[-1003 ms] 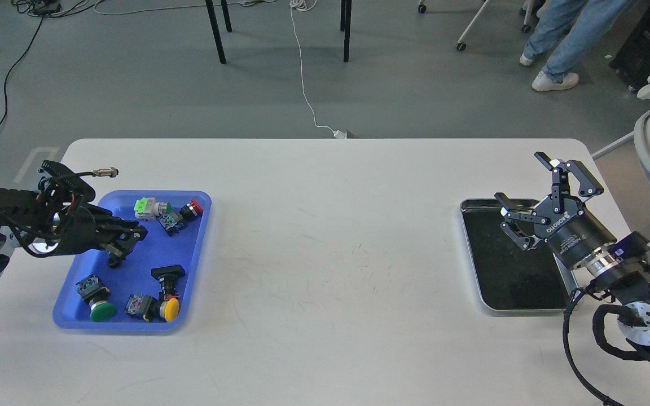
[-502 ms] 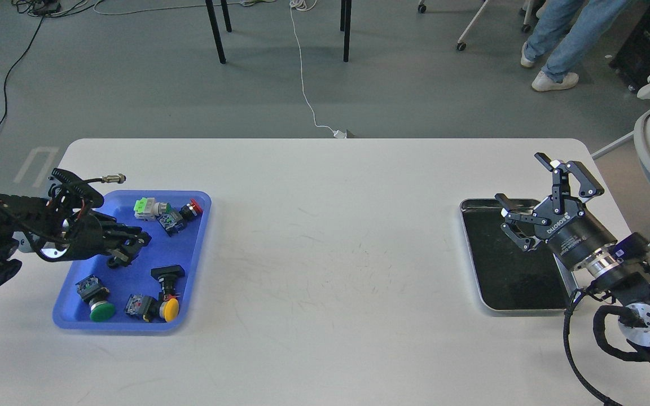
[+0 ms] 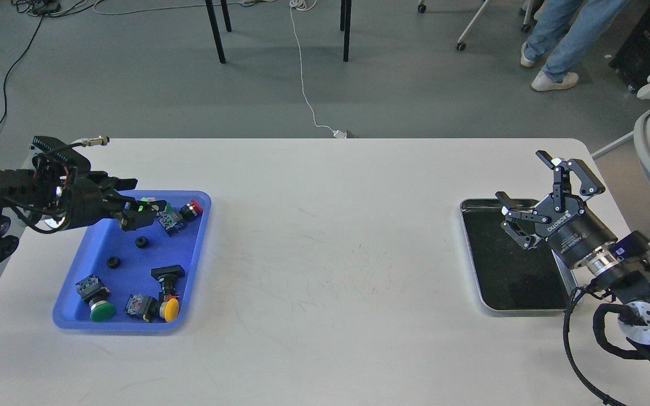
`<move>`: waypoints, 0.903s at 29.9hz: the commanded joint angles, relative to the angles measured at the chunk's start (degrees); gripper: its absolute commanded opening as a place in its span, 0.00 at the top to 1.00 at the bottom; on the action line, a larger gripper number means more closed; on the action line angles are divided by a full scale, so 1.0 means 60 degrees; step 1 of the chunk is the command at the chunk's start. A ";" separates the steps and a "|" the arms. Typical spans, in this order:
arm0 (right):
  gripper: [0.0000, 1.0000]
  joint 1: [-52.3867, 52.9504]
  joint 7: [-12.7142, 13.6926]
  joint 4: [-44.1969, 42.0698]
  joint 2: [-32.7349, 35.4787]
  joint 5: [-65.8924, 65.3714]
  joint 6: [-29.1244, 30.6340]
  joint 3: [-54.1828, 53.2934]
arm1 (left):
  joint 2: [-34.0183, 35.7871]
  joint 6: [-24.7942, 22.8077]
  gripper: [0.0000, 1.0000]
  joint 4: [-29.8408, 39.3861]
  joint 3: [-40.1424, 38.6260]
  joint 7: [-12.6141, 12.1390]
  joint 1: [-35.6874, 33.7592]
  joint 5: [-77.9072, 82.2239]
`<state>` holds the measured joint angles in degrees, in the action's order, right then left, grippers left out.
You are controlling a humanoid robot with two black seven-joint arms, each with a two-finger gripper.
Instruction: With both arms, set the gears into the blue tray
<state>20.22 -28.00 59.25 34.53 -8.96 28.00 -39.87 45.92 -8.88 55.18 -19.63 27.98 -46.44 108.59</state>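
Observation:
The blue tray (image 3: pixel 195 198) sits at the table's left. Two small black gears lie on its floor, one (image 3: pixel 143 242) near the middle and the other (image 3: pixel 113 262) a little nearer and to the left. My left gripper (image 3: pixel 141 200) hovers over the tray's far part, above the gears and apart from them, open with nothing between its fingers. My right gripper (image 3: pixel 522 179) is raised over the far end of the metal tray (image 3: pixel 474 270), its fingers spread wide and empty.
Several push-button switches with red, green and yellow caps lie in the blue tray, at its far edge and near end. The metal tray's black mat shows nothing on it. A person's legs and chair legs stand beyond the table.
My left gripper has risen and drawn back toward the tray's far side and now stands open. Two gears now lie uncovered where it was. The right arm has hardly moved.

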 commanded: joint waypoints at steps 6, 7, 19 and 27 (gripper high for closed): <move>0.01 0.0087 0.0000 -0.0016 -0.0012 -0.0044 0.0000 0.0068 | 0.0199 -0.0045 0.03 0.2593 -0.0640 0.0003 0.0589 -0.6473; 0.01 0.0087 0.0000 -0.0016 -0.0012 -0.0044 -0.0023 0.0068 | 0.0111 -0.0044 0.02 0.2667 -0.0814 0.0003 0.0794 -0.7483; 0.01 0.0219 0.0000 0.0072 -0.0012 -0.0044 -0.0946 0.0273 | -0.3198 -0.0394 0.02 0.2668 -0.6218 0.0003 0.5612 -1.0189; 0.01 0.0351 0.0000 -0.0031 -0.0027 -0.0044 -0.0828 0.0244 | -0.4738 -0.1992 0.02 0.2405 -0.8008 -0.1031 0.6875 -1.0204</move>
<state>22.29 -28.00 58.93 34.43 -9.17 22.95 -38.46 19.49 -19.73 70.39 -65.97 22.97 -6.55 47.31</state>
